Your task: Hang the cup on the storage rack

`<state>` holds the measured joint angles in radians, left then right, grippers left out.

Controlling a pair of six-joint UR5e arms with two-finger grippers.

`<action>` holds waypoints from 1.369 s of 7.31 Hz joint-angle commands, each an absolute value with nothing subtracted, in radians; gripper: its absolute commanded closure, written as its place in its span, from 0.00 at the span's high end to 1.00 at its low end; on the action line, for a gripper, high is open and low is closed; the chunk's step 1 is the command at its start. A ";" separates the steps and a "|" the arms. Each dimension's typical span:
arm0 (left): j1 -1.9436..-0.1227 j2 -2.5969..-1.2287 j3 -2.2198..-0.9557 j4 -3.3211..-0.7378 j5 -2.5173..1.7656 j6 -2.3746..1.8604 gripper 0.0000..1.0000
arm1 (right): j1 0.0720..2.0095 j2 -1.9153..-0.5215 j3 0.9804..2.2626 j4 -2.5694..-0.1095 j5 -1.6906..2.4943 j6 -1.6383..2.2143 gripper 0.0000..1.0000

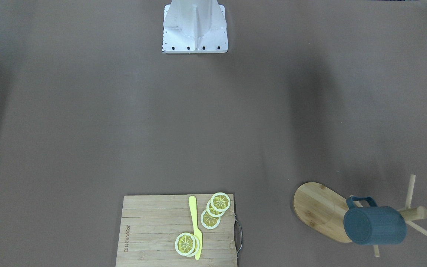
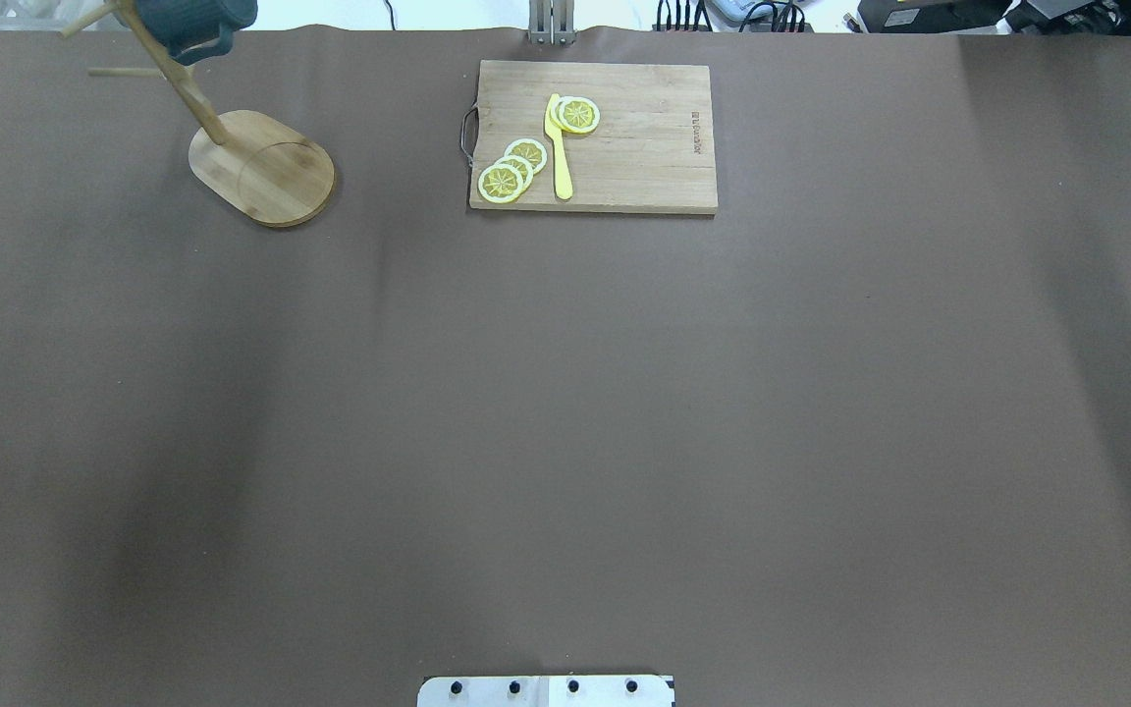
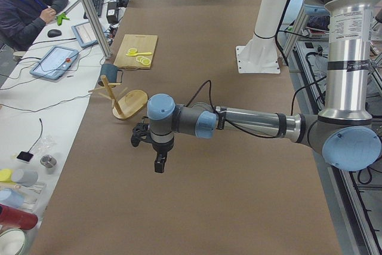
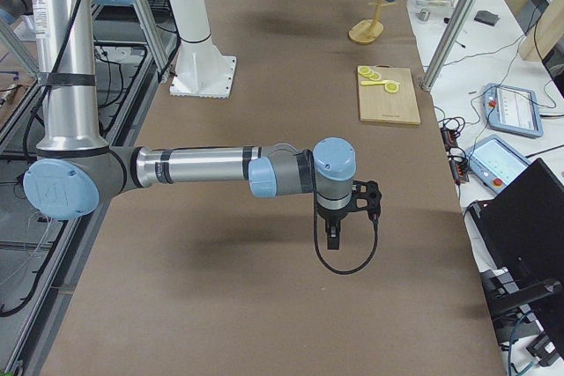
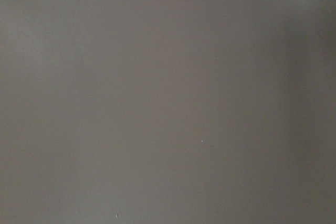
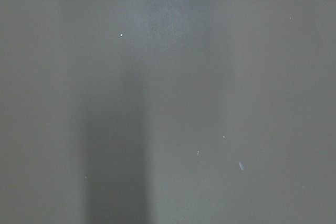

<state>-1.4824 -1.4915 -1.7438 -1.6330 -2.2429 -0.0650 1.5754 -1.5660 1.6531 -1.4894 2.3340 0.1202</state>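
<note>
We log 1 cup (image 1: 374, 226) hanging on storage rack (image 1: 317, 211), frame's lower right, left gripper (image 3: 158, 165), right gripper (image 4: 332, 237), finger spread we cannot tell.

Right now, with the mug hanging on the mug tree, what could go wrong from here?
1. The mug hangs by its handle on one peg of the bamboo mug tree, with its weight on one side; a knock may tip the tree.
2. The tree stands near the far edge of the table, so a falling mug could leave it.
3. The left claw hovers on that side; a careless sweep might hit the pegs.
</note>
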 commanded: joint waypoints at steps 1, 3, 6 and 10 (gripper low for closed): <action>-1.480 -1.444 -1.773 -1.614 -2.244 -0.066 0.99 | 1.575 -1.569 1.652 -1.489 2.335 0.118 1.00; -1.477 -1.443 -1.769 -1.617 -2.247 -0.071 0.99 | 1.575 -1.592 1.654 -1.488 2.332 0.118 1.00; -1.476 -1.421 -1.769 -1.632 -2.390 -0.066 0.99 | 1.575 -1.623 1.654 -1.488 2.327 0.118 1.00; -1.476 -1.420 -1.770 -1.632 -2.387 -0.066 0.99 | 1.575 -1.634 1.652 -1.488 2.327 0.123 1.00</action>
